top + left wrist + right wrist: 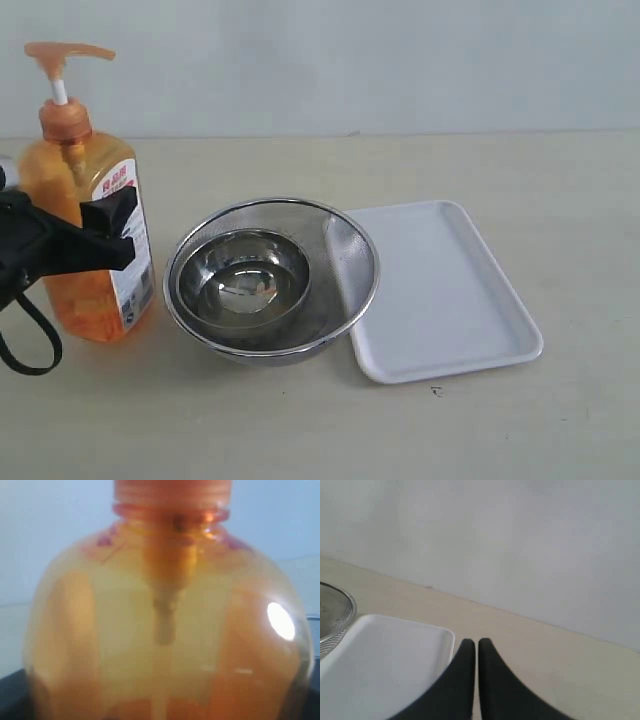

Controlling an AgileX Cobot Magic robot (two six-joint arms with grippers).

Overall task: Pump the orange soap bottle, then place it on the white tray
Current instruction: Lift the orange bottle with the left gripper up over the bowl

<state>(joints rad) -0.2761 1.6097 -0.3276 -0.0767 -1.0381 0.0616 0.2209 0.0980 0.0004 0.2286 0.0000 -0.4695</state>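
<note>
Clasping the orange soap bottle round its belly with the left pincer, near finger flat against the label, far finger hidden behind; judged a grasp rather than a loose straddle. Standing upright at the far left of the tabletop, pump head raised and unpressed, spout aimed right toward the bowls. Holding the right pincer clenched, jaws together, raised well above the tabletop, facing past the white tray, out of the exterior view and thus well apart from the pump. Leaving that tray bare at the right, with a steel bowl nested in a mesh strainer between tray and bottle, strainer rim overlapping the tray's left edge. Risks levering the tall bottle over by pressing out on the spout tip instead of straight down over the white stem. Risks a twist or slide of slick rounded plastic inside a mid-body hold under that push. Risks soap landing on the tabletop short of the strainer. Risks clipping the strainer rim on the carry rightward with too low a lift, and a tilted, toppling set-down with the base half on the tray's raised rim.
</note>
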